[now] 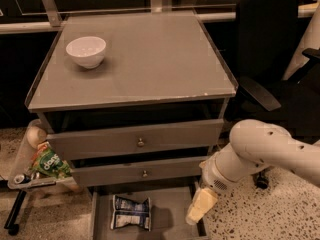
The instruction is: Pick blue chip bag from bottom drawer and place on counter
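The blue chip bag (131, 212) lies flat in the open bottom drawer (172, 209), left of its middle. My gripper (200, 207) hangs at the end of the white arm, over the drawer's right side, to the right of the bag and apart from it. The counter (150, 54) is the broad grey top of the cabinet above, with a white bowl (86, 51) at its back left.
Two knobbed grey drawers (140, 143) sit above the bottom one, the upper pulled slightly out. A green snack bag (50, 163) rests on a stand at the cabinet's left. A black office chair (270, 49) stands at the right. The floor is speckled.
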